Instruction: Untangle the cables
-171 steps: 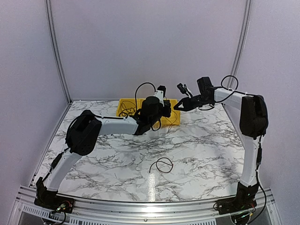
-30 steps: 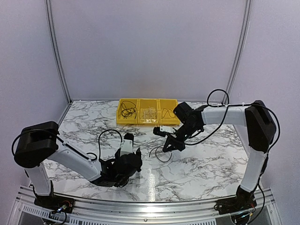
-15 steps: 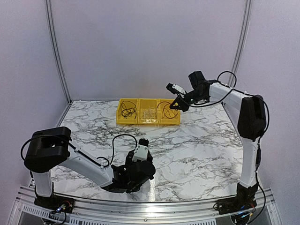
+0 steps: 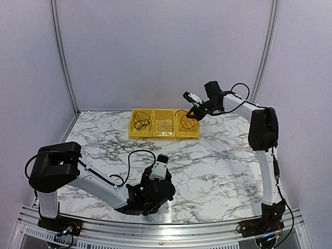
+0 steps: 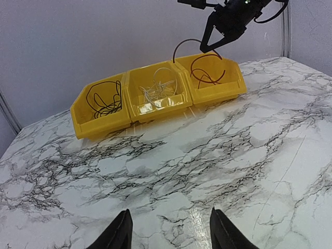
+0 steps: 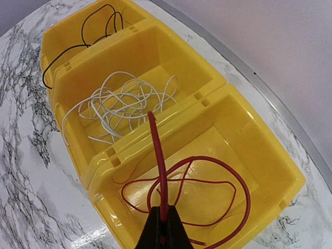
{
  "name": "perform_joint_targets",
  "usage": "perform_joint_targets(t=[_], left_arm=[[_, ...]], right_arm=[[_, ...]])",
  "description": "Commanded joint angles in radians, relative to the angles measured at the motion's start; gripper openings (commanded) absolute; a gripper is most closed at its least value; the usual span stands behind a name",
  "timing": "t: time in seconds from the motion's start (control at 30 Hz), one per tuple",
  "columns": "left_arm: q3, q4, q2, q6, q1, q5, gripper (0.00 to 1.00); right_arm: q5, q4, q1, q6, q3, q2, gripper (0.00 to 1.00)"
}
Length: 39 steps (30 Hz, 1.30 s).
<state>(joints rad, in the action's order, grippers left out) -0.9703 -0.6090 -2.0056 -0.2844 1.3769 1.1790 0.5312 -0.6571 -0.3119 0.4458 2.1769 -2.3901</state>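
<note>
Right end effector (image 6: 163, 222): we bring it farther over the rightmost yellow bin (image 6: 275, 171), pinching a red cable (image 6: 158, 155) to sort it.
Left end effector (image 5: 170, 220): spread, idle.

Since the earliest view, the left arm drew back from the row of bins and folded low at the near edge of the white marble-patterned table (image 4: 223, 166). Over the last second its left gripper (image 5: 168, 236) slid a little further right along that edge. The thin wire loop that had lain in the middle of the table was gone from there. A second earlier the right gripper (image 4: 193, 114) had been down at that loop. It then rose and swung back over the rightmost yellow plastic bin (image 4: 190, 135), carrying a thin red cable (image 6: 158, 155). In the last half second it shifted slightly left, and the right arm's elbow came in with it.
</note>
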Motion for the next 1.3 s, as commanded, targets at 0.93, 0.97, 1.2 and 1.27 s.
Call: perform_joint_targets(t=[0.93, 0.97, 1.2, 1.27], left_arm=[[0.06, -0.01, 0.164, 0.127, 0.018, -0.011, 0.72], [0.082, 0.001, 0.209, 0.137, 0.017, -0.037, 0.73], [0.083, 0.389, 0.534, -0.014, -0.063, -0.253, 0.74], [0.059, 0.52, 0.601, -0.072, -0.123, -0.341, 0.74]], right_arm=[[-0.245, 0.562, 0.04, -0.21, -1.075, 1.083, 0.99], [-0.225, 0.586, 0.044, -0.21, -1.134, 1.134, 0.99], [-0.371, 0.692, 0.089, -0.343, -1.343, 1.348, 0.99], [-0.394, 0.728, 0.1, -0.341, -1.381, 1.383, 0.99]])
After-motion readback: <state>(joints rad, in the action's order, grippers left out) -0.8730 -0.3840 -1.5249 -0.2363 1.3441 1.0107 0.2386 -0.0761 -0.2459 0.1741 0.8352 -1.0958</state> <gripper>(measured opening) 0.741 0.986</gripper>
